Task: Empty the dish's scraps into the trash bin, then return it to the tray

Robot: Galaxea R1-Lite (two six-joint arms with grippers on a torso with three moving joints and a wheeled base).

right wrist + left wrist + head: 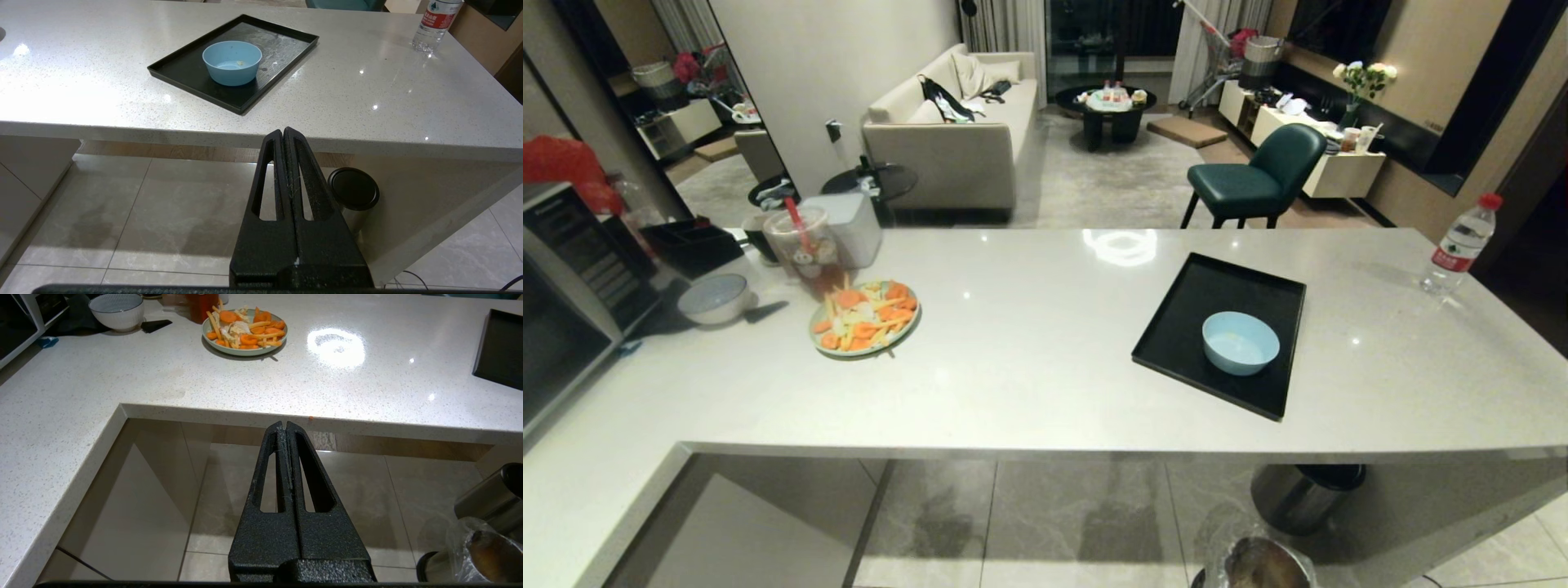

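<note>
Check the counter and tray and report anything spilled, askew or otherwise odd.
Little stands out. The light-blue bowl sits upright on the black tray, with only a small pale scrap left inside. The tray lies angled to the counter edge. A tiny orange fleck sits at the counter's edge, away from the green plate.

A: Room?
B: Open-plan living area. Pale speckled stone counter [1029, 384], L-shaped, over a grey tiled floor [1029, 523]. Ceiling light glares off the counter's far edge.
A: Behind it?
B: Beige sofa [956, 139] against a white wall [833, 65], dark round coffee table [1107, 110], grey carpet. Green chair [1258, 175] at the counter's far edge.
A: Right side?
B: Low white cabinet [1339, 167] along a tan wall, flowers [1364, 82] on top. Curtains [1005, 28] flank a dark window.
</note>
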